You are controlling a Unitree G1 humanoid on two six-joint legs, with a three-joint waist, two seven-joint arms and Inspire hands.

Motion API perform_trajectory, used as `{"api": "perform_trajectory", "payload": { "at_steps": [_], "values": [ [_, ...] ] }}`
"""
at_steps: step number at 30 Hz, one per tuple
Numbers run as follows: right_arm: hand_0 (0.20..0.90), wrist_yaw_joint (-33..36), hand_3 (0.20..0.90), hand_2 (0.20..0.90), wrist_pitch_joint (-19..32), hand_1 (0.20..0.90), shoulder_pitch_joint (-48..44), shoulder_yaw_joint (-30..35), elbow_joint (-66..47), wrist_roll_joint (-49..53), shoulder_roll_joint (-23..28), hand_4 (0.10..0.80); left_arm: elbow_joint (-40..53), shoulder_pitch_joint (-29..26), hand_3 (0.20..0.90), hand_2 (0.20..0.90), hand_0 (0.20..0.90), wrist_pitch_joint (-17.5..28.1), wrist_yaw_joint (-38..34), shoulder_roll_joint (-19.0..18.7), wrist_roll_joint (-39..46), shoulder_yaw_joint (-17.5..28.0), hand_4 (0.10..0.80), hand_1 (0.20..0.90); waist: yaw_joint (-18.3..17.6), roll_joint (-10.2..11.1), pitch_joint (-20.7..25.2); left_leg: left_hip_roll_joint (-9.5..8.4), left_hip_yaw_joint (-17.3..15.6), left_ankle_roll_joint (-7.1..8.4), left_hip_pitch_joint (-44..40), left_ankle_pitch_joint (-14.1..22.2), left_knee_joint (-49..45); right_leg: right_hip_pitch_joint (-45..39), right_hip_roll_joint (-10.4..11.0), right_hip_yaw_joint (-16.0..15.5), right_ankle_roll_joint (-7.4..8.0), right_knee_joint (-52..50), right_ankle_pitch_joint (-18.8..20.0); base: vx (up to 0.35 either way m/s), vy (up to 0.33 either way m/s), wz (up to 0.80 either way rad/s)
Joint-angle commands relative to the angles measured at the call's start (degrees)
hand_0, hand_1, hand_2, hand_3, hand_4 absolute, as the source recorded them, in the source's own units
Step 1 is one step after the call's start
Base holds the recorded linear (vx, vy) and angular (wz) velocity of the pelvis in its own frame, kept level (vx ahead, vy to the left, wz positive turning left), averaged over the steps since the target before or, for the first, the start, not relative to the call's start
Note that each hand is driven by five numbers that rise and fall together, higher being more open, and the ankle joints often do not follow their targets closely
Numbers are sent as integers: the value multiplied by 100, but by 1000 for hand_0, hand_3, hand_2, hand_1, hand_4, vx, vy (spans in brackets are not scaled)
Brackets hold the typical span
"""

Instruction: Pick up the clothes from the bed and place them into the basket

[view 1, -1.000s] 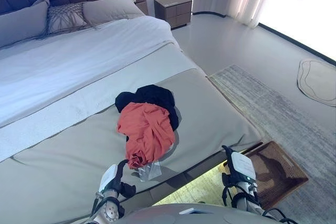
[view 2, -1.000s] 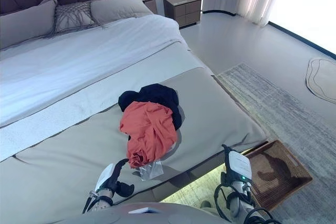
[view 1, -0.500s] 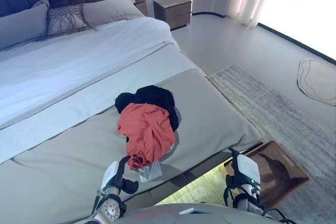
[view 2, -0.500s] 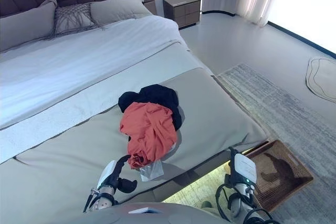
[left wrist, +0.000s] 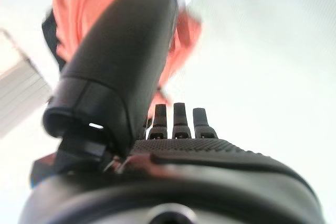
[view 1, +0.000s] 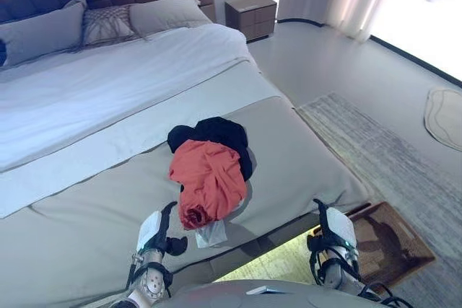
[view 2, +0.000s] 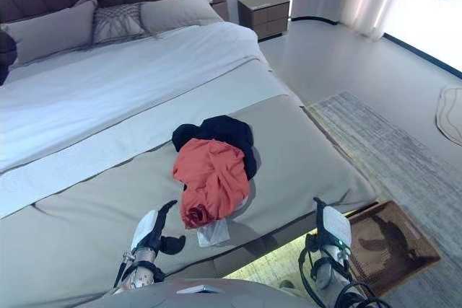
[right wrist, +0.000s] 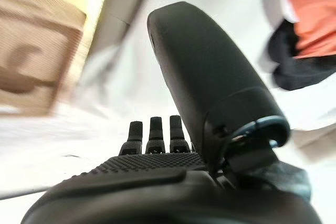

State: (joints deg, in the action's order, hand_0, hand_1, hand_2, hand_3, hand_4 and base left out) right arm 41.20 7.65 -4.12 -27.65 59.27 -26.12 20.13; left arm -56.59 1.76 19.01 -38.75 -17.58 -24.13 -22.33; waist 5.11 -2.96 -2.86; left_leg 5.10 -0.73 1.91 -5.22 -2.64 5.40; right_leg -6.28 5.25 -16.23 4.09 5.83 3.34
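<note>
You can only see part of the black garment [view 1: 216, 131]; the orange one [view 1: 208, 182] covers its near side. The right robot hand hides part of the basket's [view 2: 393, 239] left side.

Just past the left robot hand [view 1: 155, 232] lies a coral-orange garment [view 1: 208, 182] over a black one [view 1: 216, 132] — on a grey-and-white bed [view 1: 94, 200]; beside the right robot hand [view 1: 333, 230], a brown woven basket [view 1: 393, 239].
</note>
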Motion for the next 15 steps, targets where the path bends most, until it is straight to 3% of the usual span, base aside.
{"api": "perform_trajectory", "payload": {
  "at_steps": [1, 9, 15],
  "values": [
    [900, 309, 900, 900, -122, 900, -1087, -385, -459, -362, 80, 800, 291, -529, 900, 900, 900, 66, -615, -578, -81, 351, 800, 900, 332, 364, -263, -91, 75, 31, 37, 366, -40, -197, 277, 166, 14, -309, -490, 31, -32, 21],
    [900, -239, 900, 900, -1057, 900, -2213, -925, -1228, -656, 222, 800, 891, -336, 900, 900, 900, 168, -431, -603, 481, 787, 800, 900, 882, 401, -626, -101, 511, 86, 430, 133, -150, 97, 310, -265, -206, -910, -757, 18, -12, 32],
    [900, -539, 900, 900, -1575, 900, -3789, -1366, -1282, -721, 316, 800, 1160, -781, 900, 900, 900, 502, -596, -718, 894, 597, 800, 900, 1134, 291, -1371, -265, 810, 103, 1349, 157, -905, 881, 469, -467, -355, -1605, -938, -220, 50, 28]
  ]
}}
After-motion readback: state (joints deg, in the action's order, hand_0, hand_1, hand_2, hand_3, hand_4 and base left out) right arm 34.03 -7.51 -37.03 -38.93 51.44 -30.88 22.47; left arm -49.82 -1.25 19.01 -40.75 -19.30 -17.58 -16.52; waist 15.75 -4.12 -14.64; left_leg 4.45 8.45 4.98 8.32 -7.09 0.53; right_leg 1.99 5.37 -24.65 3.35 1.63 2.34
